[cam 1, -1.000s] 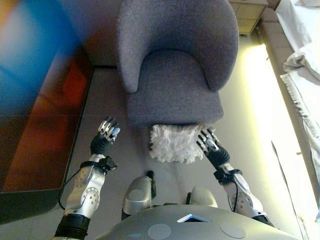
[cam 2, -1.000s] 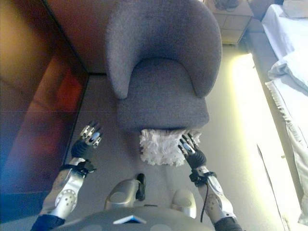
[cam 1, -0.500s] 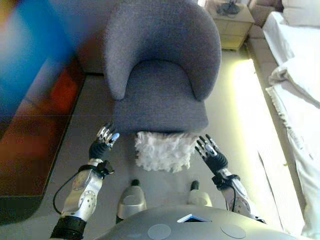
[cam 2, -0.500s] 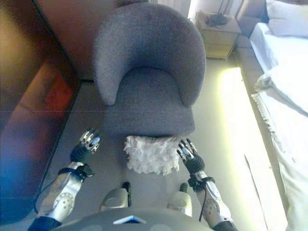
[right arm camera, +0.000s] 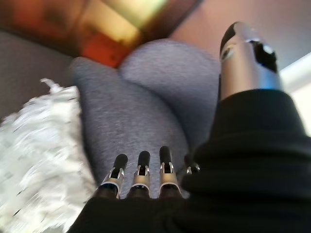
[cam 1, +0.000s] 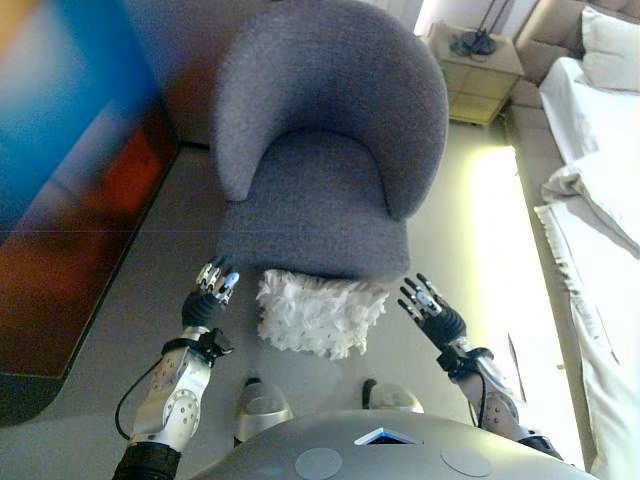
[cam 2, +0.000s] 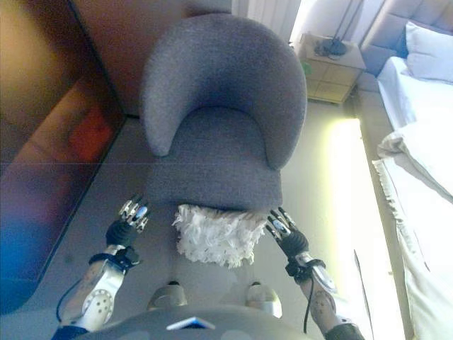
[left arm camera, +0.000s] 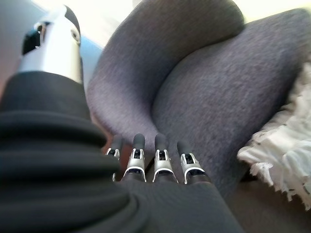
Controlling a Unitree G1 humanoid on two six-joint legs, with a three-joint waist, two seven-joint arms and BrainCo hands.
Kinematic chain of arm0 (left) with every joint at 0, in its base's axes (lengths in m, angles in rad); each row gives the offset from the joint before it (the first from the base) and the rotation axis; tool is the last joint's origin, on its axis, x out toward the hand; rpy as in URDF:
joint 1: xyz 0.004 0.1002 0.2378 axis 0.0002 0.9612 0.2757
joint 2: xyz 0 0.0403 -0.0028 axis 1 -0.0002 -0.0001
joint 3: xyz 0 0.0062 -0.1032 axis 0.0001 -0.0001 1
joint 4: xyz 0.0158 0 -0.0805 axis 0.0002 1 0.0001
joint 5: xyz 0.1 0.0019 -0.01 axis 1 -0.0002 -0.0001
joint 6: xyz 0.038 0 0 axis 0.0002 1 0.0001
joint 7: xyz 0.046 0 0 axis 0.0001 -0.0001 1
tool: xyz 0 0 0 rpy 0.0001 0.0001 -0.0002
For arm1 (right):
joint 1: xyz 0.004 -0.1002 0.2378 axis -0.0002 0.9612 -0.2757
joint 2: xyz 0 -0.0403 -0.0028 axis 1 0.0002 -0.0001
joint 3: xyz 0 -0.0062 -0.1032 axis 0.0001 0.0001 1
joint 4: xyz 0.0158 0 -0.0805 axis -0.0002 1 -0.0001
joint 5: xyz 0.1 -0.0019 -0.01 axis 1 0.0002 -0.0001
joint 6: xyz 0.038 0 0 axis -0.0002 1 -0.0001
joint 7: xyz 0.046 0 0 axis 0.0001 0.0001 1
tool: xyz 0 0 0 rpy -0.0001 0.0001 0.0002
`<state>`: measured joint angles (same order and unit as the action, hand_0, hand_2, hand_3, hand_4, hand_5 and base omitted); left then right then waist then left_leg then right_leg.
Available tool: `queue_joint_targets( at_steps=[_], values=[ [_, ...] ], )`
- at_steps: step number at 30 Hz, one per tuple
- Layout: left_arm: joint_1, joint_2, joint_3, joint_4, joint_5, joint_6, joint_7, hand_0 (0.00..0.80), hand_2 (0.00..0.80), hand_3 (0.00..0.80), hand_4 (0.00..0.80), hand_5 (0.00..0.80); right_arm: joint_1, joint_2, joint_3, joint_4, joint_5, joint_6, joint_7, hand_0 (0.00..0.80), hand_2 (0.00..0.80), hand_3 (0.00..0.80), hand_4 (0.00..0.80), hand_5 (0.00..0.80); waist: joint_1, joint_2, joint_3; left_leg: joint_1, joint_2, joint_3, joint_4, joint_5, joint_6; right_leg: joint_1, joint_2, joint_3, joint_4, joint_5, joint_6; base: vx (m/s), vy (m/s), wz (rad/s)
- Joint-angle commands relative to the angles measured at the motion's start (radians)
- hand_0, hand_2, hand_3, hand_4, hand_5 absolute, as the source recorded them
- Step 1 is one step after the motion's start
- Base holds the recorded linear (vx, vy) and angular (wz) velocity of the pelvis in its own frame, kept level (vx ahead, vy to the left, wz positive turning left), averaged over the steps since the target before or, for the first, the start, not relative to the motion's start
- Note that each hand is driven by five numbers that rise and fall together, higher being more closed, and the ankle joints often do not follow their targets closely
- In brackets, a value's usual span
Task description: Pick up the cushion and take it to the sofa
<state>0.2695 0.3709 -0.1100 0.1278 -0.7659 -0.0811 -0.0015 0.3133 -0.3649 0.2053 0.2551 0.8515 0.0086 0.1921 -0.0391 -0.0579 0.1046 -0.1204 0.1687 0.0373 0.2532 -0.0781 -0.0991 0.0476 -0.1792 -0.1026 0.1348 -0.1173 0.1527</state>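
Note:
A white fluffy cushion (cam 1: 318, 313) lies on the floor against the front of a grey tub armchair (cam 1: 320, 170). My left hand (cam 1: 208, 296) is open, just left of the cushion and apart from it. My right hand (cam 1: 432, 310) is open, just right of the cushion and apart from it. Both hands are empty, with fingers straight. The cushion also shows in the left wrist view (left arm camera: 282, 155) and in the right wrist view (right arm camera: 39, 150), beside the chair seat (left arm camera: 228, 107).
A dark reddish cabinet (cam 2: 49, 163) runs along the left. A bed with white linen (cam 1: 600, 200) stands at the right. A small bedside table (cam 2: 331, 67) sits behind the chair. Grey carpet (cam 1: 150, 270) lies between cabinet and chair.
The camera has shifted, showing more of the room behind the chair. The left hand has moved closer to the cushion's side, the right hand slightly away from it; the cushion stays at the chair's front.

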Motion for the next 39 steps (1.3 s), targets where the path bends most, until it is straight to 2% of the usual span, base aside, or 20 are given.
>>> queue_joint_targets(
  at_steps=[1,3,4,7,13,19,24,29,31,32,34,37,39],
  values=[
    [-0.038,0.041,-0.011,-0.011,0.056,-0.037,-0.061,0.0,0.0,0.0,0.0,0.0,-0.053,-0.02,-0.034,-0.04,-0.075,-0.128,-0.025,0.0,0.0,0.0,0.0,0.0,0.029,0.026,0.019,-0.015,0.085,0.021,-0.046,0.135,-0.049,-0.105,-0.061,-0.017,0.025,0.085,0.022,0.082,0.105,0.64],
    [-0.061,0.043,-0.02,0.014,0.083,-0.035,-0.064,0.0,0.0,0.0,0.0,0.0,-0.071,-0.018,-0.034,-0.021,-0.106,-0.148,-0.058,0.0,0.0,0.0,0.0,0.0,0.028,0.03,0.022,-0.013,0.081,0.03,-0.067,0.121,-0.046,-0.098,-0.075,-0.035,0.035,0.076,0.025,0.076,0.076,0.42],
    [-0.072,0.044,-0.029,0.037,0.116,-0.046,-0.056,0.0,0.0,0.0,0.0,0.0,-0.08,-0.01,-0.035,-0.009,-0.136,-0.149,-0.091,0.0,0.0,0.0,0.0,0.0,0.028,0.032,0.019,-0.006,0.059,0.012,-0.084,0.106,-0.043,-0.096,-0.087,-0.041,0.041,0.078,0.034,0.109,0.072,0.39],
    [-0.06,0.06,-0.03,0.034,0.145,-0.046,-0.043,0.0,0.0,0.0,0.0,0.0,-0.067,0.001,-0.038,-0.003,-0.165,-0.14,-0.103,0.0,0.0,0.0,0.0,0.0,0.025,0.033,0.013,0.012,0.047,0.032,-0.096,0.093,-0.043,-0.07,-0.115,-0.044,0.022,0.093,0.061,0.134,0.052,0.12],
    [-0.05,0.082,-0.027,0.03,0.143,-0.055,-0.029,0.0,0.0,0.0,0.0,0.0,-0.076,0.013,-0.032,-0.001,-0.168,-0.148,-0.108,0.0,0.0,0.0,0.0,0.0,0.028,0.037,0.017,0.012,0.046,0.056,-0.096,0.08,-0.041,-0.046,-0.14,-0.04,-0.032,0.12,0.087,0.05,0.029,0.01],
    [-0.042,0.075,-0.042,0.025,0.143,-0.066,-0.014,0.0,0.0,0.0,0.0,0.0,-0.09,0.033,-0.019,-0.021,-0.143,-0.123,-0.125,0.0,0.0,0.0,0.0,0.0,0.028,0.027,0.001,0.049,0.035,0.08,-0.171,0.093,-0.028,-0.036,-0.137,-0.038,-0.105,0.168,0.099,0.02,0.007,-0.09],
    [-0.05,0.068,-0.044,0.022,0.148,-0.079,-0.019,0.0,0.0,0.0,0.0,0.0,-0.089,0.044,-0.003,-0.006,-0.133,-0.137,-0.111,0.0,0.0,0.0,0.0,0.0,0.031,0.019,-0.007,0.055,0.042,0.101,-0.192,0.097,-0.029,-0.034,-0.131,-0.045,-0.142,0.183,0.103,0.001,-0.004,-0.01],
    [-0.055,0.069,-0.038,0.022,0.141,-0.061,-0.031,0.0,0.0,0.0,0.0,0.0,-0.09,0.045,0.005,-0.034,-0.126,-0.113,-0.089,0.0,0.0,0.0,0.0,0.0,0.03,0.017,-0.023,0.084,0.039,0.1,-0.239,0.109,-0.024,-0.028,-0.119,-0.048,-0.145,0.179,0.099,0.021,-0.012,-0.05],
    [-0.061,0.067,-0.031,0.007,0.057,-0.018,-0.103,0.0,0.0,0.0,0.0,0.0,-0.09,0.038,0.004,-0.07,0.002,-0.062,-0.008,0.0,0.0,0.0,0.0,0.0,0.028,0.015,-0.024,0.084,0.038,0.096,-0.236,0.11,-0.023,-0.03,-0.116,-0.043,-0.137,0.175,0.095,0.0,0.0,0.0],
    [-0.064,0.047,-0.024,-0.01,-0.085,0.055,-0.194,0.0,0.0,0.0,0.0,0.0,-0.091,0.055,0.001,-0.099,0.171,-0.01,0.099,0.0,0.0,0.0,0.0,0.0,0.028,0.014,-0.025,0.084,0.038,0.096,-0.23,0.108,-0.022,-0.029,-0.113,-0.041,-0.134,0.17,0.092,0.0,0.0,0.0],
    [-0.056,-0.001,-0.018,-0.006,-0.313,0.17,-0.367,0.0,0.0,0.0,0.0,0.0,-0.088,0.088,-0.002,-0.099,0.357,0.045,0.249,0.0,0.0,0.0,0.0,0.0,0.03,0.015,-0.03,0.092,0.042,0.101,-0.227,0.103,-0.022,-0.021,-0.11,-0.043,-0.138,0.165,0.088,0.019,-0.005,0.0],
    [-0.045,-0.056,-0.049,0.004,-0.552,0.281,-0.523,0.0,0.0,0.0,0.0,0.0,-0.113,0.131,-0.001,-0.097,0.584,0.139,0.457,0.0,0.0,0.0,0.0,0.0,0.029,0.021,-0.04,0.113,0.044,0.111,-0.231,0.094,-0.023,-0.006,-0.108,-0.046,-0.152,0.165,0.089,0.048,0.0,0.0],
    [-0.043,-0.091,-0.05,0.02,-0.662,0.348,-0.621,0.0,0.0,0.0,0.0,0.0,-0.119,0.159,-0.004,-0.105,0.67,0.19,0.565,0.0,0.0,0.0,0.0,0.0,0.027,0.026,-0.055,0.115,0.048,0.118,-0.231,0.089,-0.025,-0.01,-0.108,-0.045,-0.153,0.166,0.091,0.02,0.001,-0.01]
  ],
)
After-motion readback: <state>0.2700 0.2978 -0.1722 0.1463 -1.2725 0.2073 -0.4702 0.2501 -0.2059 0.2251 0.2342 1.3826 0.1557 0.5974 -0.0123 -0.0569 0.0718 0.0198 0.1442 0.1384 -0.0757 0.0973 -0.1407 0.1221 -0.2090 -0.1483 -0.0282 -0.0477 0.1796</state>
